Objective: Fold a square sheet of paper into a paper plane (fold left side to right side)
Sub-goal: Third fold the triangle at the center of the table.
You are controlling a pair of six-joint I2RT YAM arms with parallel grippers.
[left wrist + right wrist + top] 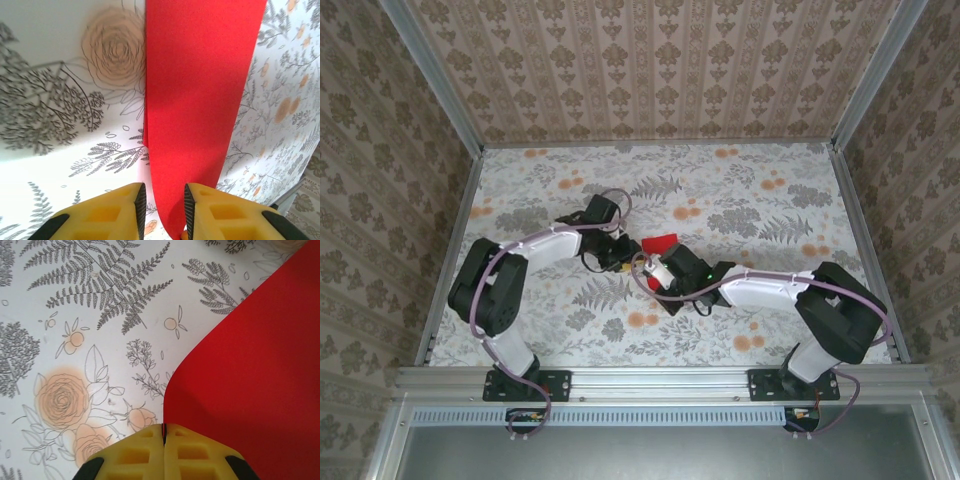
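We see one square sheet of paper [662, 243], red, held up over the middle of the tablecloth [740, 190]. We count two grippers over that middle too. The left gripper [165, 202] is a little bit apart, with the paper running beyond it. The right gripper [164, 429] is squeezed tight on the paper's edge.
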